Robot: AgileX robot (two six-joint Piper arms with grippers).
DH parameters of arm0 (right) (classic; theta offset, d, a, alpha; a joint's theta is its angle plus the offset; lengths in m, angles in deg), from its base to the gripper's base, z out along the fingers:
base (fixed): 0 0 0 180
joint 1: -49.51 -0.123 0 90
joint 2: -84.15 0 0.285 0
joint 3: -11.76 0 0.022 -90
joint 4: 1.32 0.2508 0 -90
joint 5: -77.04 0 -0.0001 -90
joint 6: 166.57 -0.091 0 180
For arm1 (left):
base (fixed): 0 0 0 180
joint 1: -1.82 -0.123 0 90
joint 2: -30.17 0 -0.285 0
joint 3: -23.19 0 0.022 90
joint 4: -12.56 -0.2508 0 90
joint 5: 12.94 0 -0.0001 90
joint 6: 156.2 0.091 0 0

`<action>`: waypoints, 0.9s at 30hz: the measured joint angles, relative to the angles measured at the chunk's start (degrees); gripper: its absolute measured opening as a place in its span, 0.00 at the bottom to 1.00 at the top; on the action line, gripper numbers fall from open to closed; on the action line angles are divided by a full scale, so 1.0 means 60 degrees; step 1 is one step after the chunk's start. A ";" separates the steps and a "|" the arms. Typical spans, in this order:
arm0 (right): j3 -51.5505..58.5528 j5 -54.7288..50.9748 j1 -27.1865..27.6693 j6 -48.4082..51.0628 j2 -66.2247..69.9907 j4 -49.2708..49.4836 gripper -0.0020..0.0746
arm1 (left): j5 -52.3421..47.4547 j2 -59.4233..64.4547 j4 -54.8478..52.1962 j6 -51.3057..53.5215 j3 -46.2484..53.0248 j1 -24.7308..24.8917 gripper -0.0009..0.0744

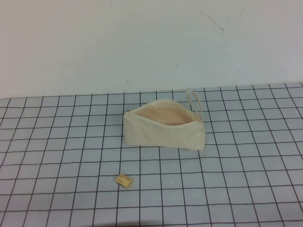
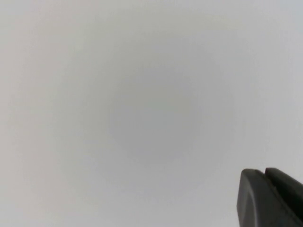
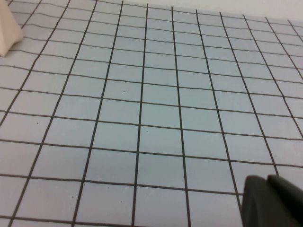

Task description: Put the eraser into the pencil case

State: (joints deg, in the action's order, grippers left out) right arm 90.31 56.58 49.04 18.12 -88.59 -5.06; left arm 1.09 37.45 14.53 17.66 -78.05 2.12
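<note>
Still nothing gripped: both end effectors, left (image 2: 272, 198) and right (image 3: 274, 201), barely visible, spread unknowable. Eraser (image 1: 124, 180) at 7 o'clock of pencil case (image 1: 163, 132); tiny, may slip or snag the soft mouth.

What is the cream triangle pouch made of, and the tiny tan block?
The cream triangular pouch looks like matte woven fabric: soft, sagging, with a peach lining. The tiny tan rectangular block looks like solid rubber, though card is possible. Neither the left gripper nor the right gripper is near them.

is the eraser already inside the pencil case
No, the eraser lies on the grid mat in front of the open pencil case.
</note>
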 joint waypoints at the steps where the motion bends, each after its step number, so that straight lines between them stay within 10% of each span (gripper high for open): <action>1: 0.0000 0.0000 0.0000 0.0000 0.0000 0.0000 0.02 | 0.0951 0.0000 0.0000 0.0000 0.0000 0.0000 0.01; 13: 0.0000 0.0000 0.0000 0.0000 0.0000 0.0000 0.02 | 0.7336 -0.0036 0.0018 -0.0016 0.0000 0.0000 0.01; 27: 0.0000 0.0000 0.0000 0.0000 0.0000 0.0000 0.02 | 0.2294 -0.0073 -0.0070 -0.0335 -0.0992 0.0000 0.01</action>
State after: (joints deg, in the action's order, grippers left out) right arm 90.31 56.58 49.04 18.12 -88.59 -5.06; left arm 14.85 37.00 14.11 15.65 -84.01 2.12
